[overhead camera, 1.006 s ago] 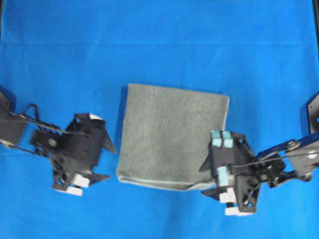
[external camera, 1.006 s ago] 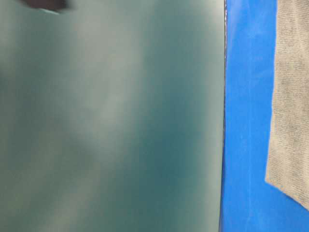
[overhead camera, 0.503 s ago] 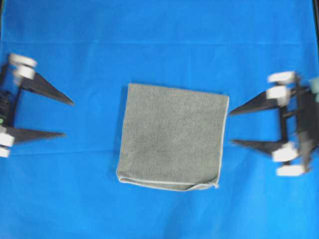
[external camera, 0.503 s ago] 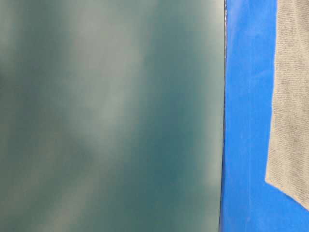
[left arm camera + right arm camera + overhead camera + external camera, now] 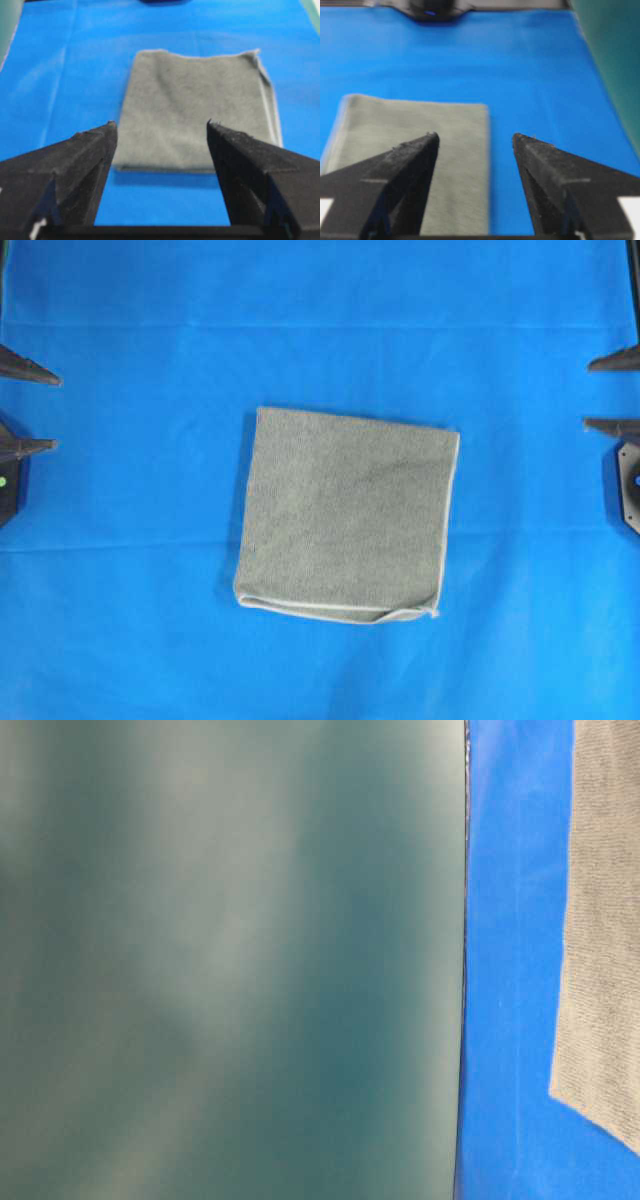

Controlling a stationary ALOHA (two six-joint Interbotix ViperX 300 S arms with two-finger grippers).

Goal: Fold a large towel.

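The grey-green towel [image 5: 345, 515] lies folded into a rough square in the middle of the blue sheet, layered hem edges at its near side. It also shows in the table-level view [image 5: 600, 920], the left wrist view [image 5: 195, 110] and the right wrist view [image 5: 420, 150]. My left gripper [image 5: 55, 412] is open and empty at the far left edge, well clear of the towel; in its wrist view [image 5: 160, 125] the jaws stand wide apart. My right gripper [image 5: 590, 393] is open and empty at the far right edge; in its wrist view [image 5: 476, 136] the jaws stand apart.
The bright blue table sheet [image 5: 320, 330] covers the whole surface. A dark green wall [image 5: 230, 960] fills most of the table-level view. The other arm's dark base [image 5: 432, 7] shows at the far side of the right wrist view.
Both arms have pulled back from the towel's sides to the left and right edges, with jaws open. The towel lies unmoved.
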